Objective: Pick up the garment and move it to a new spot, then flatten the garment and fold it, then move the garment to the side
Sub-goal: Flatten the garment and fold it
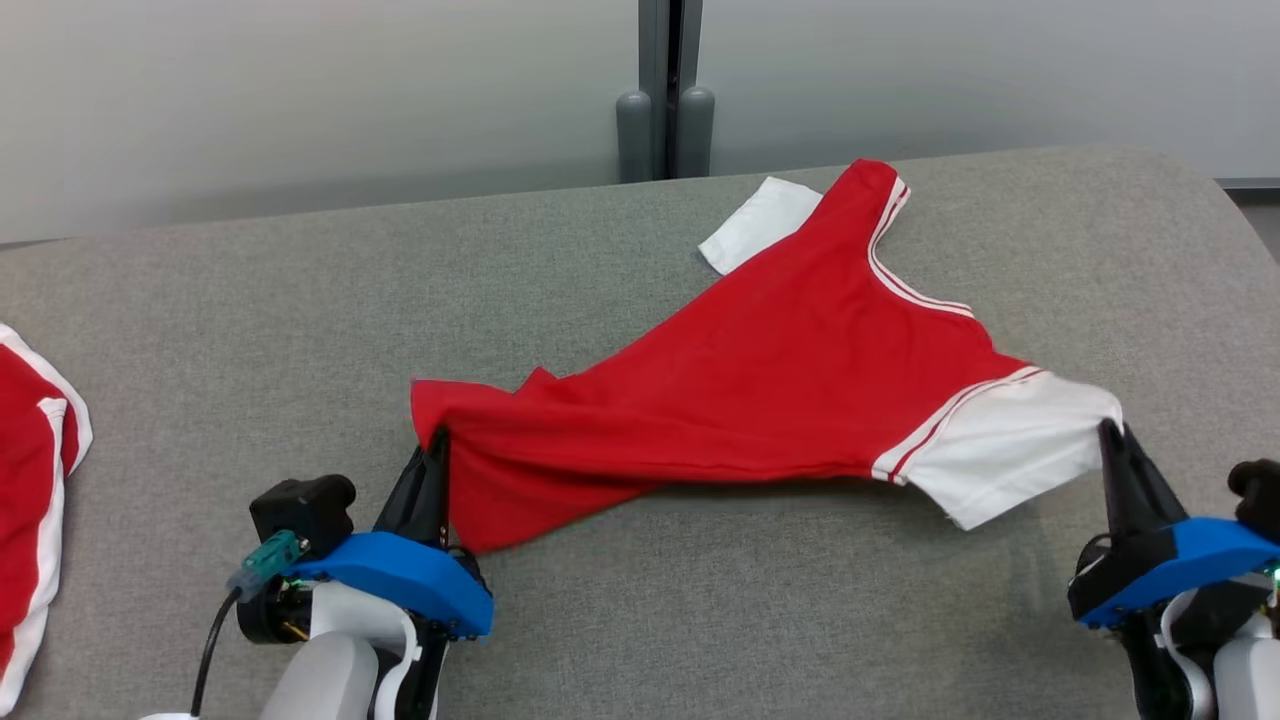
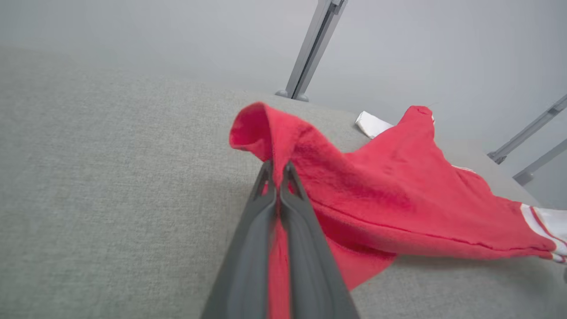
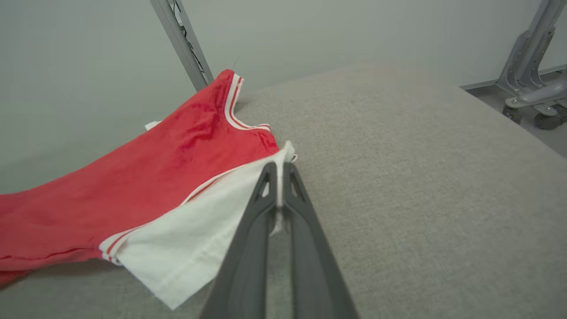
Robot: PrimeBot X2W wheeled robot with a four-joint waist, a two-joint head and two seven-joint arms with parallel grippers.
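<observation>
We see the red garment (image 1: 780, 390) spread slantwise across the grey padded table (image 1: 700, 620), its far white sleeve near the back edge. The left gripper (image 1: 437, 445) is pressed together on the red hem corner, and in the left wrist view the cloth runs between its fingers (image 2: 248, 248). The right gripper (image 1: 1108, 432) pinches the edge of the near white sleeve (image 1: 1010, 445) (a thin fold sits between the tips). A second red-and-white garment (image 1: 30, 480) lies at the table's left edge, well apart.
</observation>
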